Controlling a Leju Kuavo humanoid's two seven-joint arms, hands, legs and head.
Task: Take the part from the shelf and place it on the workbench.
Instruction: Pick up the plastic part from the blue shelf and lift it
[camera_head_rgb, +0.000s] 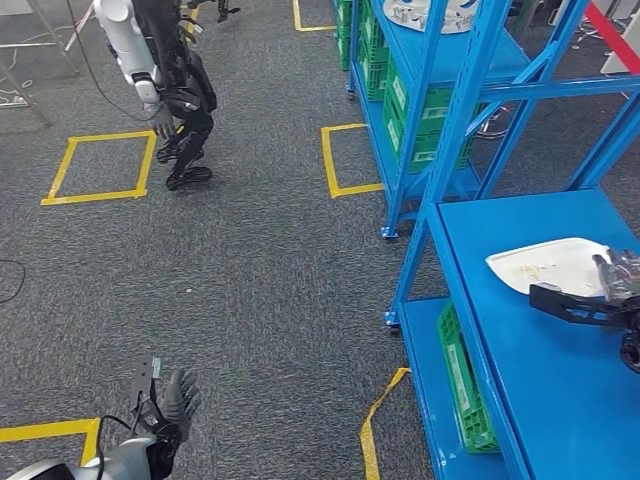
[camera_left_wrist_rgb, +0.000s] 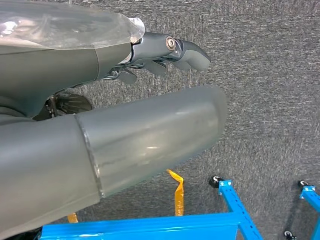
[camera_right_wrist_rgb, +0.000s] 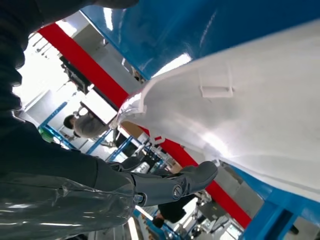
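The part is a white, shallow moulded panel (camera_head_rgb: 547, 264) lying on the blue shelf's middle deck (camera_head_rgb: 558, 400) at the right. My right hand (camera_head_rgb: 615, 277), in a clear plastic cover, is at the panel's near right end. In the right wrist view its dark fingers (camera_right_wrist_rgb: 181, 184) stretch out straight along one face of the white panel (camera_right_wrist_rgb: 245, 115), with a gap between them and the panel's edge; nothing is gripped. My left hand (camera_head_rgb: 179, 398) hangs low at the left over the carpet, fingers apart and holding nothing. In the left wrist view its thumb (camera_left_wrist_rgb: 158, 137) and fingers (camera_left_wrist_rgb: 185, 51) are spread.
Green crates (camera_head_rgb: 464, 385) sit on the shelf's bottom deck, and more (camera_head_rgb: 415, 115) fill a second blue rack behind. Another robot (camera_head_rgb: 162, 80) stands on the grey carpet at the back left beside a yellow taped square (camera_head_rgb: 102, 167). A person (camera_right_wrist_rgb: 85, 125) shows far off.
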